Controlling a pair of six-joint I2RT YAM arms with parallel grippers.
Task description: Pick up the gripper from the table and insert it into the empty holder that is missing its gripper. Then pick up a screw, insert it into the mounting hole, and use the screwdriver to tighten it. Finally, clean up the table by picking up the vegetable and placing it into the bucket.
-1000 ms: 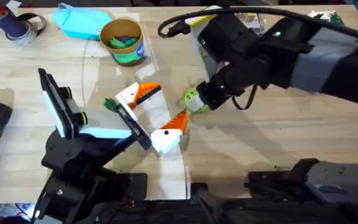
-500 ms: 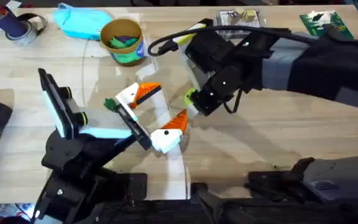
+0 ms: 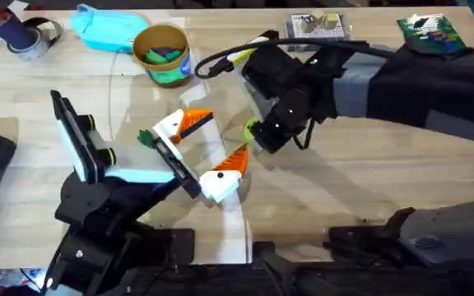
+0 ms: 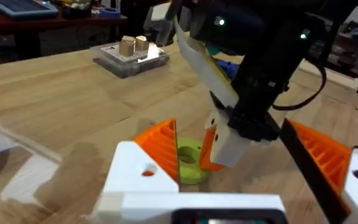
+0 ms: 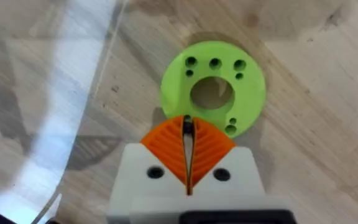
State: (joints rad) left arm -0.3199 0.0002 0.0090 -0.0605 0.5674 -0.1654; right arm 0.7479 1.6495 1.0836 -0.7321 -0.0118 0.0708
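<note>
**Desk:** Right arm, pose?

**Op:** I see it come in from the right edge and reach across the middle, wrist bent down to the table (image 3: 369,177). The right gripper (image 5: 188,134) has its orange pads pressed together, closed. There is a small dark speck at the seam, and I cannot tell what it is. The tips sit over the near rim of the green disc (image 5: 247,93); I cannot tell whether they touch it.

**Desk:** Left arm?

**Op:** Its base is at the lower left, with the forearm low and aimed right and far. The left gripper (image 3: 227,137) is spread wide open, holding nothing, and in my left wrist view the disc lies between its two pads.

**Desk:** Task parts?

**Op:** The far finger block (image 3: 179,125) sits at the far end of the black bar (image 3: 175,162); I cannot tell whether it is seated. The near finger block (image 3: 223,177), the one with a black dot, is at the bar's near end. The leafy piece (image 3: 144,137) lies just left of the far block. The cup (image 3: 169,76) stands farther back, beside the blue pouch (image 3: 105,31), well apart from both grippers.
</note>
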